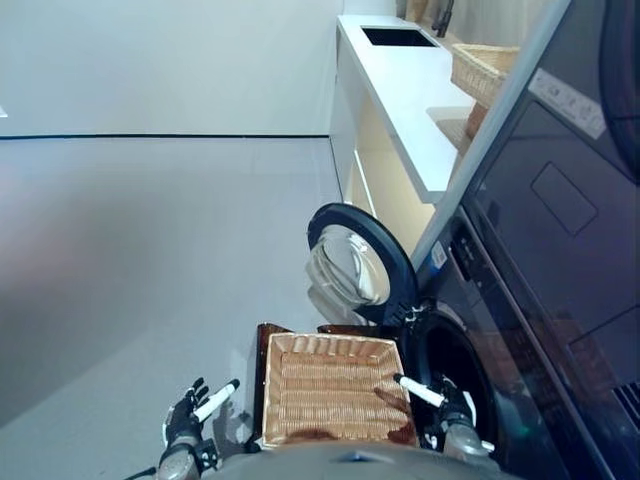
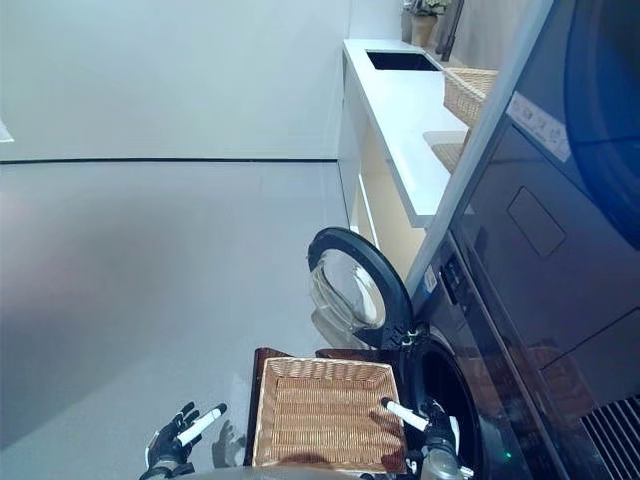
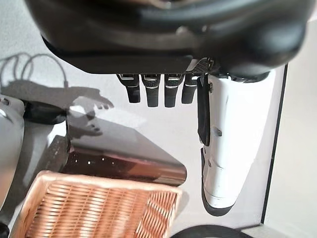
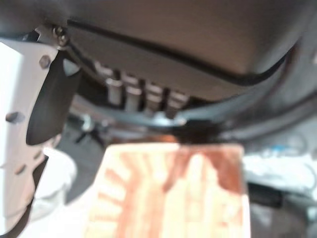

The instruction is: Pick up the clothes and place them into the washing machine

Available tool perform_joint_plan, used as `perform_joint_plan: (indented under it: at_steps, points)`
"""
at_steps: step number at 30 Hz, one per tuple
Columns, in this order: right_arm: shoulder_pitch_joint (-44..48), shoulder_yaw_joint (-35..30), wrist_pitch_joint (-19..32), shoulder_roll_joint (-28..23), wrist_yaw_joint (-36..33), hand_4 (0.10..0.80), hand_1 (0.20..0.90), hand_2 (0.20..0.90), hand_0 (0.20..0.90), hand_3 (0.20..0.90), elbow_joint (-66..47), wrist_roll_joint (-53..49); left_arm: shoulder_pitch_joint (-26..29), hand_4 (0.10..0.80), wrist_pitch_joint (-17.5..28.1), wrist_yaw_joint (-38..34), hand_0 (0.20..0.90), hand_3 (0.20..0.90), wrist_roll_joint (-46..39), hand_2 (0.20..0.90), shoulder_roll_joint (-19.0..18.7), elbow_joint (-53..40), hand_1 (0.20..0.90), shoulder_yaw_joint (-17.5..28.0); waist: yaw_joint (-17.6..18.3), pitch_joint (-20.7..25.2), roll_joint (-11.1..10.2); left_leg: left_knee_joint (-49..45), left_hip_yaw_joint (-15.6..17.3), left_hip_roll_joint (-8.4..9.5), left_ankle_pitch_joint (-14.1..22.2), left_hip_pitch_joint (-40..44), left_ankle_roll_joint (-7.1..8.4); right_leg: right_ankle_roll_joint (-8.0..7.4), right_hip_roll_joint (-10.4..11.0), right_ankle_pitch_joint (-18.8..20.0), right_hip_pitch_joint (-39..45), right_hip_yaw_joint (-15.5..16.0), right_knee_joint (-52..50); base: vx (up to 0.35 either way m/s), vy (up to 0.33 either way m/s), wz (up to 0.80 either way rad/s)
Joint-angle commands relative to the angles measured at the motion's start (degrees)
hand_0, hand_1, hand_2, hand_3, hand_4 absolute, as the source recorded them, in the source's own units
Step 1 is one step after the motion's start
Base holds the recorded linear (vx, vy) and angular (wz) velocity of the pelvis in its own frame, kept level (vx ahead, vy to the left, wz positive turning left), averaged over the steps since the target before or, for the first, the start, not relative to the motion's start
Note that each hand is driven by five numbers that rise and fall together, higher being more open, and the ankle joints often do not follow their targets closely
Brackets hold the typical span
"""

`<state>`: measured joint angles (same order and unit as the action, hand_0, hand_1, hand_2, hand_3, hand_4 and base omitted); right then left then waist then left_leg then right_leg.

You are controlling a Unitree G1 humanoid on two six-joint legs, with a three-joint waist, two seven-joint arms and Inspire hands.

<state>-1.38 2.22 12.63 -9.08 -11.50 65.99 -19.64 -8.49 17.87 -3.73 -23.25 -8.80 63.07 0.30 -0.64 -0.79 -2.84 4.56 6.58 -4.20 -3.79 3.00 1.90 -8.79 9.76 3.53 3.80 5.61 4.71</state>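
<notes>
The shallow wicker basket (image 1: 330, 390) rests on the low dark brown box (image 1: 262, 342) beside the washing machine, and its woven bottom is bare. The machine's round door (image 1: 352, 262) stands open to the left of the dark drum opening (image 1: 458, 365). My left hand (image 1: 188, 415) hangs open over the floor, left of the basket. My right hand (image 1: 452, 408) is open between the basket's right rim and the drum opening, its white-covered thumb pointing over the basket. The basket also appears in the left wrist view (image 3: 99, 208) and the right wrist view (image 4: 168, 193).
A dark stacked appliance (image 1: 560, 200) sits above the washer. A white counter (image 1: 400, 90) runs along the far right with a black sink (image 1: 398, 37) and a wicker basket (image 1: 485, 70). Grey floor (image 1: 150, 250) stretches to the left.
</notes>
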Motion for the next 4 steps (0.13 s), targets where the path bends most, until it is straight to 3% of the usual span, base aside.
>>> perform_joint_plan:
  at_steps: [1,4]
  points:
    - [3.28,0.43,4.33,-0.9,-1.4,0.8,0.9,0.9,0.9,0.9,-1.42,-1.37,4.56,0.8,3.49,-0.71,0.9,0.9,0.04,0.9,-0.52,-0.72,0.9,0.69,-0.8,0.49,0.21,0.44,-1.2,-0.09,-1.13,0.84,3.11,0.02,-0.98,3.99,-0.81,1.69,-0.21,0.015,-0.003,-0.03]
    - [3.55,0.61,4.44,-0.57,-1.51,0.8,0.9,0.9,0.9,0.9,-1.7,-1.68,4.76,0.8,3.41,-0.77,0.9,0.9,-0.05,0.9,-0.33,-0.72,0.9,0.31,-0.71,0.63,0.17,0.44,-1.23,-0.26,-1.04,1.26,3.13,0.15,-1.13,3.85,-0.61,1.62,-0.28,0.0,0.0,0.0]
